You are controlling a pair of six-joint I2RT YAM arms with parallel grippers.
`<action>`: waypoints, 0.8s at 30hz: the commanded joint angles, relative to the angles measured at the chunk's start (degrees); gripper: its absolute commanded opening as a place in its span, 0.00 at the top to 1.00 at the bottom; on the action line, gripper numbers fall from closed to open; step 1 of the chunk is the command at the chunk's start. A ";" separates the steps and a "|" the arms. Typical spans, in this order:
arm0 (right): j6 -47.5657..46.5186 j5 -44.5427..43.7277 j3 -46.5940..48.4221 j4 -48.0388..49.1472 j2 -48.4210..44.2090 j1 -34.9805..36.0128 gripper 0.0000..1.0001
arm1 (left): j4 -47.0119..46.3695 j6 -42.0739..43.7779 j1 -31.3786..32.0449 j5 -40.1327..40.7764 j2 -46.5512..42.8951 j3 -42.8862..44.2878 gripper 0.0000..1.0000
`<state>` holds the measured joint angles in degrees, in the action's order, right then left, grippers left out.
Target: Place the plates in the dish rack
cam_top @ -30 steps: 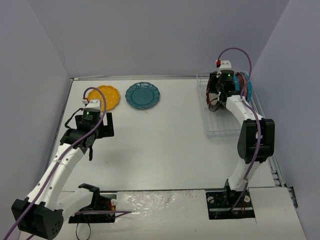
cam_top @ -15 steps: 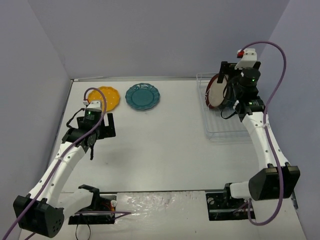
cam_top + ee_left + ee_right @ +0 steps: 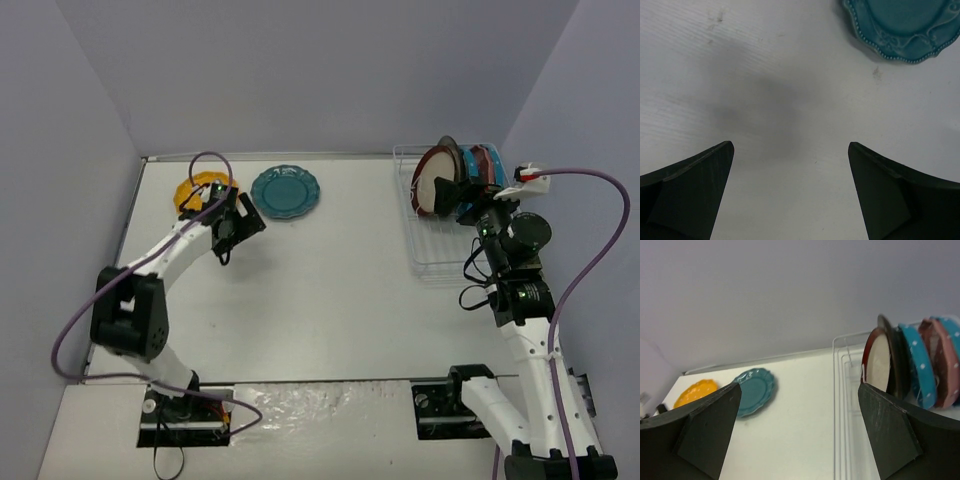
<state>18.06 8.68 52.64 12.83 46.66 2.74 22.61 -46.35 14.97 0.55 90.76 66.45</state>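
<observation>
My left gripper (image 3: 790,143) hangs low over the table (image 3: 765,75), jaws spread wide with nothing between them. The teal plate (image 3: 900,25) lies flat ahead of its right finger, and the yellow plate (image 3: 188,190) lies off to the left, partly hidden by my arm. My right gripper (image 3: 798,385) is spread wide too, and empty. Ahead of its right finger the rack (image 3: 836,390) holds plates on edge: a cream plate (image 3: 880,365) with a dark rim nearest, then a dark grey plate, a dotted blue plate (image 3: 917,365), a pink plate (image 3: 940,370) and a second blue plate (image 3: 954,335).

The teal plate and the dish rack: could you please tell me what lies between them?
Nothing: only bare white table separates the teal plate from the dish rack, as the top external view shows.
</observation>
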 commanded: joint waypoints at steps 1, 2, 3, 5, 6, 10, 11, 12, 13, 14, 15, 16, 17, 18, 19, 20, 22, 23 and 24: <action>7.42 3.99 -4.83 5.20 -4.46 0.72 0.00 | -9.28 -11.81 -0.46 -2.38 8.48 9.96 0.03; 7.99 3.89 -5.78 5.36 -5.77 0.77 0.00 | -10.29 -13.91 -0.46 -2.48 10.29 11.14 0.03; 8.28 3.93 -5.92 5.35 -5.93 0.84 0.00 | -11.27 -14.22 -0.46 -2.43 10.88 11.43 0.03; 8.72 4.28 -7.06 5.34 -7.21 1.60 0.00 | -12.97 -16.69 -0.46 -1.94 15.07 14.35 0.03; 8.75 4.33 -7.31 5.36 -7.53 1.95 0.00 | -13.31 -17.28 -0.52 -1.66 16.09 15.42 0.03; 8.26 4.37 -8.17 4.82 -8.06 3.06 0.00 | -13.96 -18.80 -0.69 -1.80 22.82 19.65 0.03; 8.13 4.24 -8.43 4.66 -8.16 3.34 0.00 | -14.08 -19.12 -0.73 -2.12 24.51 20.88 0.03; 8.11 4.25 -8.42 4.64 -8.16 3.61 0.00 | -14.02 -19.17 -0.73 -2.15 24.71 21.00 0.03; 7.84 4.33 -8.34 4.39 -8.07 3.91 0.00 | -14.28 -19.59 -0.73 -2.40 26.45 21.97 0.03; 7.49 4.39 -8.28 4.27 -8.01 4.60 0.00 | -15.56 -19.95 -0.79 -2.52 27.34 22.21 0.03; 7.16 4.23 -8.23 4.19 -7.91 5.13 0.00 | -16.28 -20.22 -0.84 -2.57 28.23 22.39 0.05; 6.84 3.92 -8.19 4.15 -7.78 5.54 0.00 | -16.60 -20.45 -0.89 -2.57 29.13 22.53 0.06; 6.65 3.76 -8.13 3.93 -7.73 5.85 0.00 | -16.76 -20.81 -0.90 -2.61 29.86 22.66 0.07; 6.55 3.71 -8.08 3.67 -7.72 6.09 0.00 | -16.81 -21.23 -0.90 -2.66 30.41 22.69 0.08; 6.55 3.71 -8.08 3.58 -7.74 6.23 0.00 | -17.14 -21.59 -0.92 -2.70 30.64 22.28 0.09; 6.55 3.71 -8.08 3.47 -7.79 6.29 0.00 | -18.47 -21.97 -0.97 -2.86 30.75 21.43 0.11; 6.62 3.64 -8.35 3.43 -7.81 6.51 0.00 | -20.85 -22.73 -0.99 -2.99 30.79 19.11 0.15; 6.68 3.67 -8.53 3.38 -7.81 6.57 0.00 | -21.52 -22.95 -1.04 -3.15 30.98 18.17 0.19; 6.81 3.80 -8.69 3.34 -7.84 6.60 0.00 | -22.59 -23.08 -1.08 -3.36 31.23 17.37 0.22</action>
<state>25.30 12.11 43.92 12.30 38.76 8.79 4.14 -67.23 14.38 -2.37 121.67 86.55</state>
